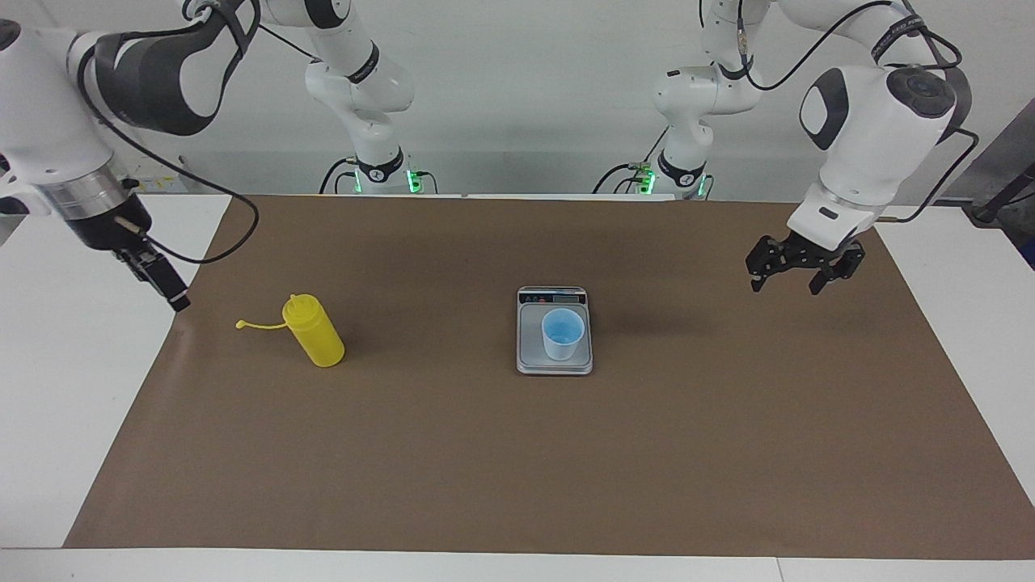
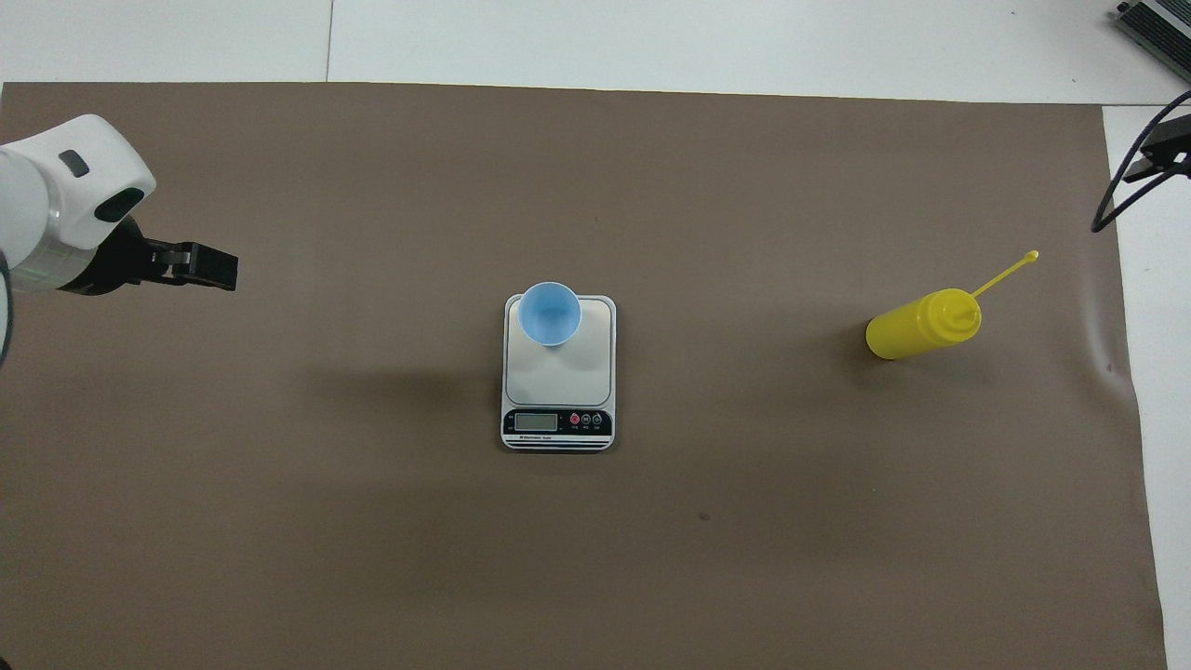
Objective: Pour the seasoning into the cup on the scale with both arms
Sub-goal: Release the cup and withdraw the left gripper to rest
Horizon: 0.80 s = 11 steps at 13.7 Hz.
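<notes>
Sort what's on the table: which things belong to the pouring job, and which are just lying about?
For the job:
- yellow bottle
- blue cup, standing on the scale
- scale

Lying about:
- brown paper cover, nothing else loose on it

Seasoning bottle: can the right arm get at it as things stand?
Probably yes. The seasoning bottle stands upright, alone on the brown mat, nothing beside it; the right gripper, open, hangs over the mat's edge at that end.

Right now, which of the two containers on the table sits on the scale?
The light-blue cup: it stands on the scale. The yellow seasoning bottle stands on the brown paper toward the right arm's end.
</notes>
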Each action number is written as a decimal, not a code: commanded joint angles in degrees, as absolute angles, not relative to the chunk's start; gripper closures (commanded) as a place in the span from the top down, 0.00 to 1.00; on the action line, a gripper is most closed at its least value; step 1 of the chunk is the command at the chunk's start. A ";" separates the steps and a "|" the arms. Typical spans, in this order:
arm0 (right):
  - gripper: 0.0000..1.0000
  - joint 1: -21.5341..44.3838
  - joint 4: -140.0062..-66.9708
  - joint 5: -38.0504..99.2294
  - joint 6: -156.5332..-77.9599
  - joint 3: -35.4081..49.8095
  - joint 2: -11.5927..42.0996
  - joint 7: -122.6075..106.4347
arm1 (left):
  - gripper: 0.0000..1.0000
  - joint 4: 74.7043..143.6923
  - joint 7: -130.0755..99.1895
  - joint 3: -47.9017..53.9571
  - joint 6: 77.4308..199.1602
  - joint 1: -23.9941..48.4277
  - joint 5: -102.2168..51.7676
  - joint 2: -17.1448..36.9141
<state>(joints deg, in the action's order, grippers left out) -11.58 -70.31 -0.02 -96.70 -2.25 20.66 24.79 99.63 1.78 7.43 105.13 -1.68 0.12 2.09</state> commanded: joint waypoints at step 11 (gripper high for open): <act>0.99 -16.87 -61.69 14.57 -89.57 -2.99 39.11 32.25 | 1.00 92.10 4.92 7.91 89.73 -3.34 -0.26 -2.89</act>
